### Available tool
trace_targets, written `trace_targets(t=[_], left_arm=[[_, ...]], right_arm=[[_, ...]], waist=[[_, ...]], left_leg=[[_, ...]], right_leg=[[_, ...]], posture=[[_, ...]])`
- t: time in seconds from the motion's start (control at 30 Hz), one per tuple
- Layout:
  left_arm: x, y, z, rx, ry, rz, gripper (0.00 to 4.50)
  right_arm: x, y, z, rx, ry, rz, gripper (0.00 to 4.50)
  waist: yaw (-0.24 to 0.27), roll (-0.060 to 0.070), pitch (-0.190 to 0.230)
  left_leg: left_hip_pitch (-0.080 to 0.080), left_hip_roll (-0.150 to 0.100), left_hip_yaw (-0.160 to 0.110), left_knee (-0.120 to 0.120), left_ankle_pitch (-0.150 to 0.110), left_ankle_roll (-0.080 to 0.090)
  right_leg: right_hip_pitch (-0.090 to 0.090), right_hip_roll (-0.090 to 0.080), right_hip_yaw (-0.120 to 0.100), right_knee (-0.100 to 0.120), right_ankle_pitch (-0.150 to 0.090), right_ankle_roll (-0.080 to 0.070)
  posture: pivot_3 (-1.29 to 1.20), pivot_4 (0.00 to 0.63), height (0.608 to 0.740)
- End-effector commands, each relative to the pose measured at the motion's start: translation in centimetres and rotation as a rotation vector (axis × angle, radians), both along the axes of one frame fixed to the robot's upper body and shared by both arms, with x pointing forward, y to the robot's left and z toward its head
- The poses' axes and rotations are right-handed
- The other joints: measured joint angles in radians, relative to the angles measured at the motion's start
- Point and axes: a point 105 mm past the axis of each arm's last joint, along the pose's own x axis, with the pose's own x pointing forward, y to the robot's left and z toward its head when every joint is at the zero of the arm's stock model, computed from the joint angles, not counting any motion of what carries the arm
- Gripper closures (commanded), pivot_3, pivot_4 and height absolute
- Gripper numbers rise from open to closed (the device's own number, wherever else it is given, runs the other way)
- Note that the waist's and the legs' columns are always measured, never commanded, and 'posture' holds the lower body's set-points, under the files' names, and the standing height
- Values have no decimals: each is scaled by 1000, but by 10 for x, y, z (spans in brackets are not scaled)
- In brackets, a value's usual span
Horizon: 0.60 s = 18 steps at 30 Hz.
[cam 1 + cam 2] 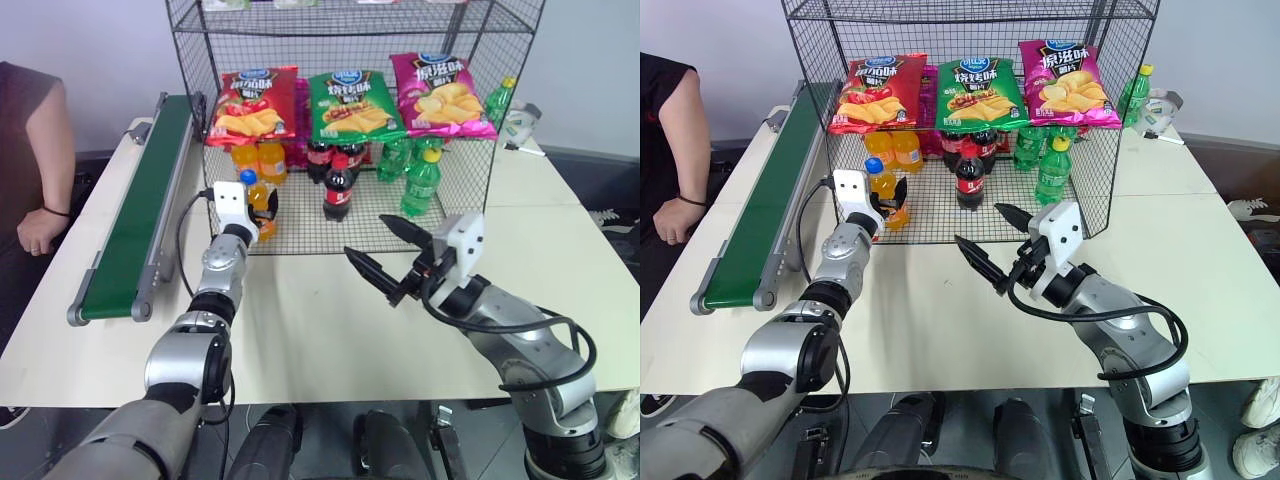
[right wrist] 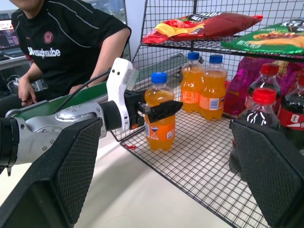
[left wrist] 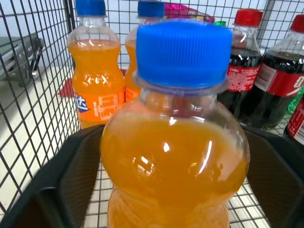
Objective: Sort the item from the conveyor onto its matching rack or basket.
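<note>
the soda bottle (image 2: 160,124) stood on the rack (image 2: 199,164) floor, left gripper (image 2: 154,111) fingers apart around it; right gripper (image 1: 385,255) gaped empty. next, back out without tipping it.

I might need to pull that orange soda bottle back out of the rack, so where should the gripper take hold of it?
Grip the orange soda bottle around its upright body below the shoulder, coming level through the rack's open front, as the left gripper does; two more orange bottles stand behind it.

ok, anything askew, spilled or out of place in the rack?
Nothing stands out. The orange soda bottle stands upright on the rack's grid floor between the left gripper's jaws; the other bottles stand upright, no spills.
</note>
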Motion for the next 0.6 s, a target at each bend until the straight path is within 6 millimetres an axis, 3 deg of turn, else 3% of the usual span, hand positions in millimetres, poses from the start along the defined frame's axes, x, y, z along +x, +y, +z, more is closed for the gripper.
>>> trace_targets(t=[0.03,0.23,0.4,0.5,0.6], left_arm=[[-5,5,14,5,-74,-14,46],[-25,11,28,14,-144,-52,46],[-43,18,33,87,-106,-55,46],[-61,15,38,106,-86,-159,46],[-80,25,43,109,-45,-232,46]], right_arm=[[-10,6,15,16,-62,34,0],[-11,6,14,22,-54,41,0],[-12,6,11,23,-48,59,0],[-13,7,11,23,-47,64,0],[-14,7,10,22,-46,64,0]], waist=[[-1,0,0],[-4,0,0],[-4,1,0],[-3,1,0],[-5,1,-1]], left_leg=[[0,0,0,0,0,0],[0,0,0,0,0,0],[0,0,0,0,0,0],[0,0,0,0,0,0],[1,1,0,0,0,0]], right_leg=[[0,0,0,0,0,0],[0,0,1,0,0,0],[0,0,1,1,0,0],[0,0,1,1,0,0],[0,0,1,1,0,0]], posture=[[0,150,740],[0,150,740],[0,150,740],[0,150,740],[0,150,740]])
